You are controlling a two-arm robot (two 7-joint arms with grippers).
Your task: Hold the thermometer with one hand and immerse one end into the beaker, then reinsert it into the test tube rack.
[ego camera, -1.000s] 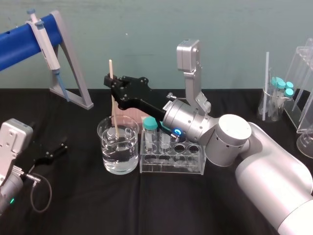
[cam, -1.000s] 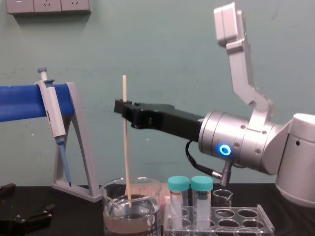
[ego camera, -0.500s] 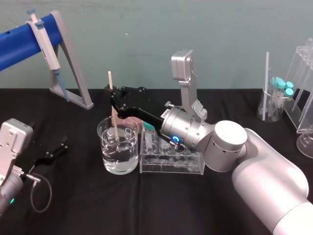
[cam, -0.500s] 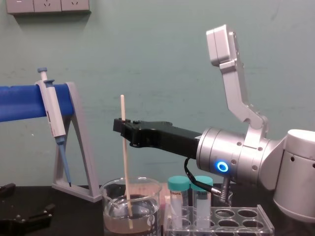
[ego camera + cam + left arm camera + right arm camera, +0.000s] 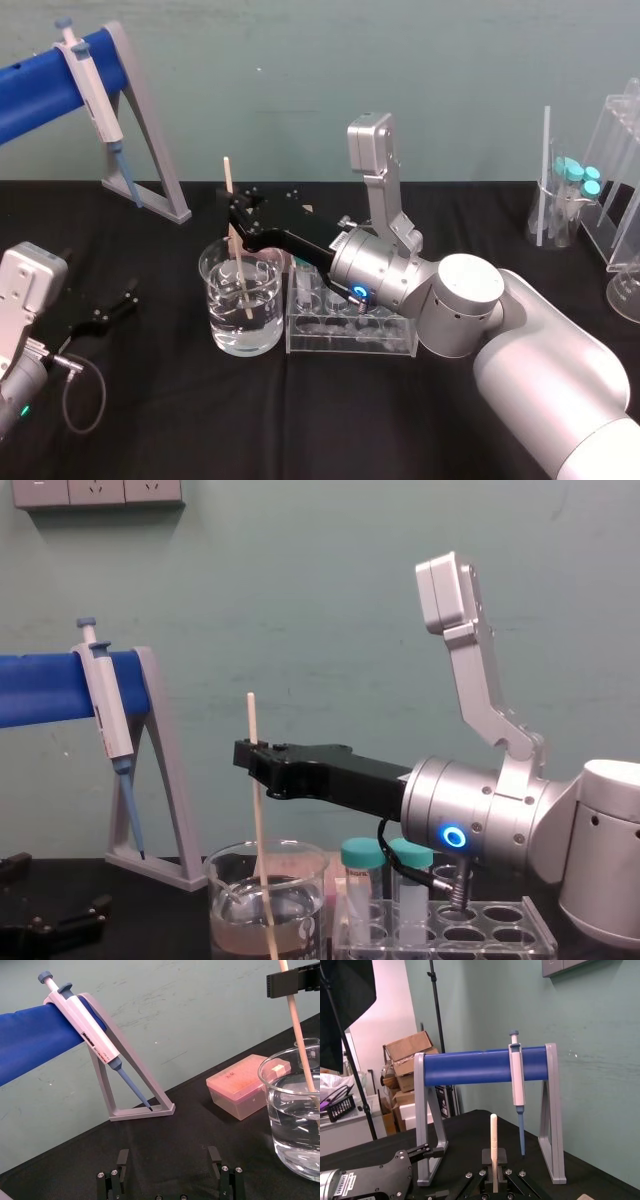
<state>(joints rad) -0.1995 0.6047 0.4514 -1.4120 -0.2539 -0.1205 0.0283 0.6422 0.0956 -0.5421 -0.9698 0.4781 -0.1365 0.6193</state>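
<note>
Half done, seemingly: at head-view centre, clamps the thermometer (image 5: 241, 272) in the right gripper (image 5: 235, 220), tip dipped in the beaker (image 5: 262, 325) beside the test tube rack (image 5: 380, 340); lower left, rests the left gripper (image 5: 118, 305). In left wrist view, spreads those fingers (image 5: 215, 1157) wide. Next, needs lifting clear toward a rack hole.

A grey-and-blue pipette (image 5: 87, 1026) hangs on its grey stand (image 5: 142, 1111), a pink box (image 5: 247, 1085) sitting nearby.

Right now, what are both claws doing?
Left claw: open, holding nothing.
Right claw: closed on the thermometer, its lower end in the beaker.
</note>
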